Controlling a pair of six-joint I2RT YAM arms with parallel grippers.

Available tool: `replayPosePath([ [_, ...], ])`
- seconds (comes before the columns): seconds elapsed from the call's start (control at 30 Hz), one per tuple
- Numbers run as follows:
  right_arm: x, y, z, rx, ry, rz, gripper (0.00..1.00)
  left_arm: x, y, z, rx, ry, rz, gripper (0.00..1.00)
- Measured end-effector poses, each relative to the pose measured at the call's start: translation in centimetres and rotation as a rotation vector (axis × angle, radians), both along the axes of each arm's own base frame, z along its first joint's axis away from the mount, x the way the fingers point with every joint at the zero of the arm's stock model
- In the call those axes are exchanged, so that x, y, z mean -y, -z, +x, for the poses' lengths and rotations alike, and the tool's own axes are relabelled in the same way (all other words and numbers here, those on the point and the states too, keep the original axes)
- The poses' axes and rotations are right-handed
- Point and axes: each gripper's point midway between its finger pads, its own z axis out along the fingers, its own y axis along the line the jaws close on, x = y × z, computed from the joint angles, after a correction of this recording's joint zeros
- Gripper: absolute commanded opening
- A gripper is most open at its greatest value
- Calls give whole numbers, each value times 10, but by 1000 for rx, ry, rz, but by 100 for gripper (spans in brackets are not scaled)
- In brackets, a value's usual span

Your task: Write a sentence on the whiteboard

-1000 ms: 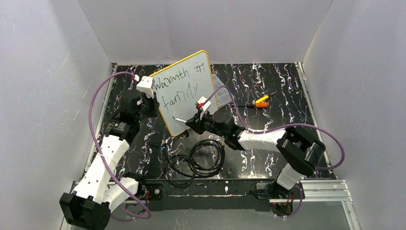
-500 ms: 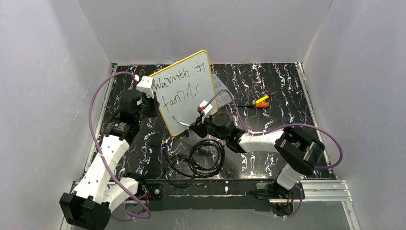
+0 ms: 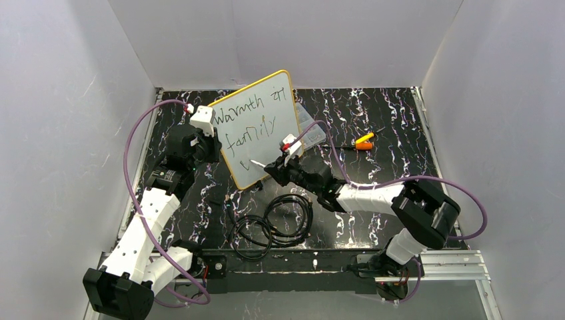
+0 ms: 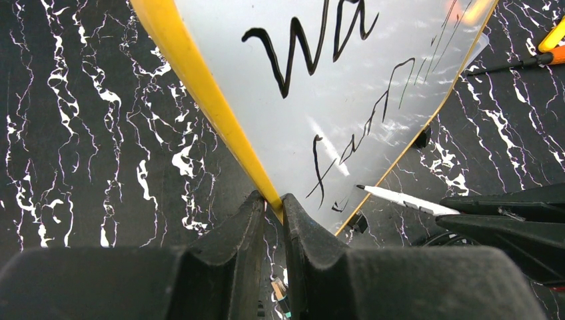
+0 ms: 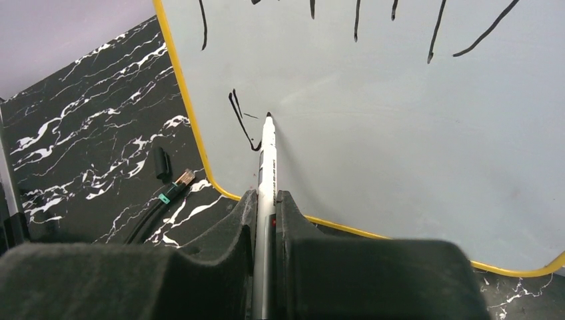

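The whiteboard (image 3: 263,110) with a yellow frame stands tilted on the black marbled table. It bears the sentence (image 3: 248,123) in black: "Warmth" plus a short word above, "family" below, and one fresh stroke (image 5: 241,119) on a third line. My left gripper (image 4: 272,200) is shut on the whiteboard's yellow left edge (image 4: 200,87). My right gripper (image 5: 265,200) is shut on a white marker (image 5: 266,160). The marker's black tip rests at the board just right of the fresh stroke. The marker also shows in the top view (image 3: 258,163) and the left wrist view (image 4: 400,199).
Coiled black cables (image 3: 273,223) lie in front of the board near the arm bases. A clear plastic box (image 3: 310,130) sits behind the board's right edge. A yellow and an orange tool (image 3: 364,141) lie at the back right. White walls close in the table.
My right gripper moved the marker up and right along the board's lower left. A new black stroke now shows on the third line. The left gripper has not moved.
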Motion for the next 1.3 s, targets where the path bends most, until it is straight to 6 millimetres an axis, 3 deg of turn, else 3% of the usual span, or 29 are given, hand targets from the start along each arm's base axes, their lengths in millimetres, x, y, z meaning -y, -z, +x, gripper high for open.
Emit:
replayPosePath([
  [0.6, -5, 22, -4, -32, -33, -37, 1, 0, 0, 0, 1, 0, 3, 15],
  [1.3, 5, 19, 3, -14, 32, -59, 1, 0, -1, 1, 5, 0, 2, 15],
])
